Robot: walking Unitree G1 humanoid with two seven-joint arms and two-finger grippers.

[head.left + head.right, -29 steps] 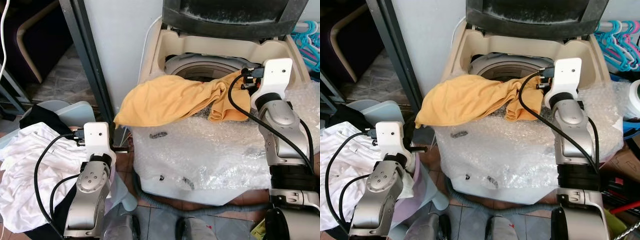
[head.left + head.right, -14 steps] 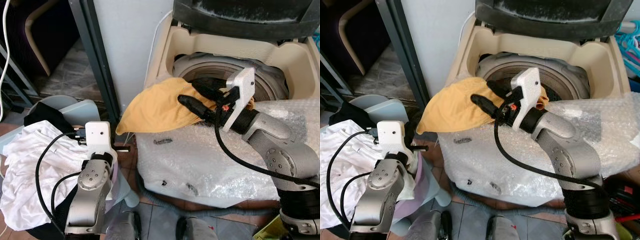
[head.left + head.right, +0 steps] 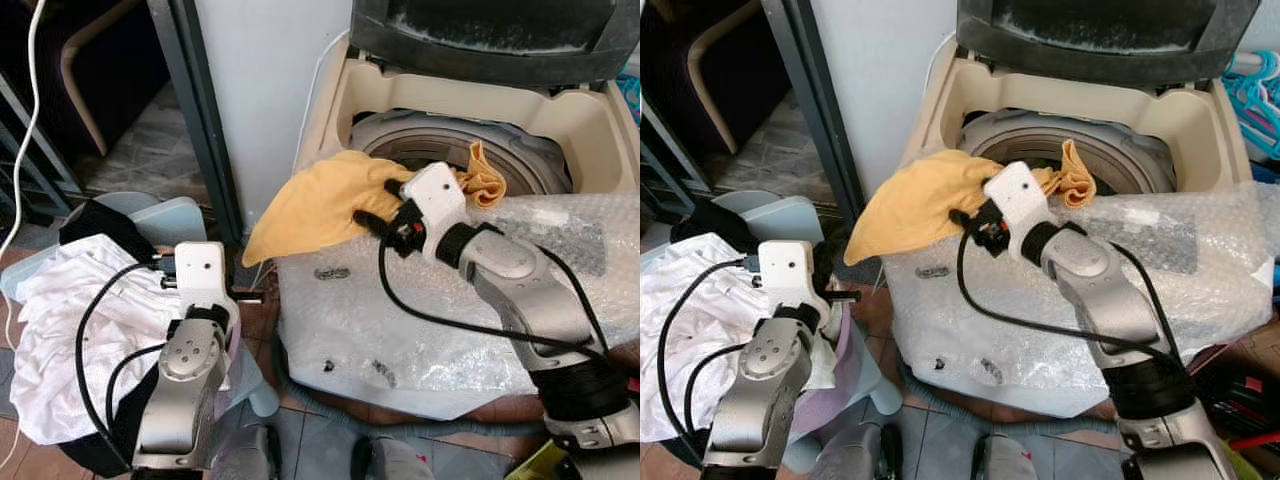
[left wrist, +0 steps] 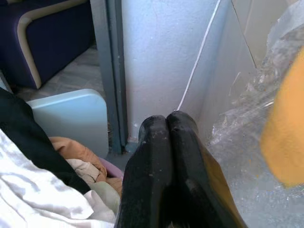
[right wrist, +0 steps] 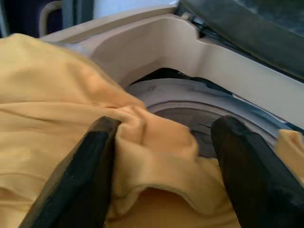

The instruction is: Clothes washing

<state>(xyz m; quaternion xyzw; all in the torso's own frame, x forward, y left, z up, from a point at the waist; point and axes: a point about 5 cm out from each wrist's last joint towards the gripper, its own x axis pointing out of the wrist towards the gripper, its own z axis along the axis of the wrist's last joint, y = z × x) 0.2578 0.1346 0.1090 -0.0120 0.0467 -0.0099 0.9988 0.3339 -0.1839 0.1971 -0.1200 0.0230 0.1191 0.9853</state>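
Observation:
A yellow garment (image 3: pixel 310 200) lies over the front left rim of the open top-loading washer (image 3: pixel 330 90) and hangs down its corner. One end of it (image 3: pixel 482 178) rests on the drum ring (image 3: pixel 440 135). My right gripper (image 3: pixel 372 205) is low over the garment at the drum's front edge. In the right wrist view it (image 5: pixel 166 156) is open, its two fingers (image 5: pixel 80 180) straddling a raised fold of yellow cloth (image 5: pixel 57 95). My left gripper (image 4: pixel 166 124) is shut and empty, held beside the washer's left wall above the laundry pile.
Bubble wrap (image 3: pixel 450 300) covers the washer's front and top edge. A pile of white clothes (image 3: pixel 70 320) and a black garment (image 3: pixel 95 222) fill a basket at the left, with a pale blue panel (image 3: pixel 170 215) behind. A dark metal post (image 3: pixel 195 100) stands left of the washer. Blue hangers (image 3: pixel 1260 80) are at the right.
My right gripper has swung left and down onto the yellow garment at the front rim. The cloth's right end now lies on the drum ring. The camera shifted slightly.

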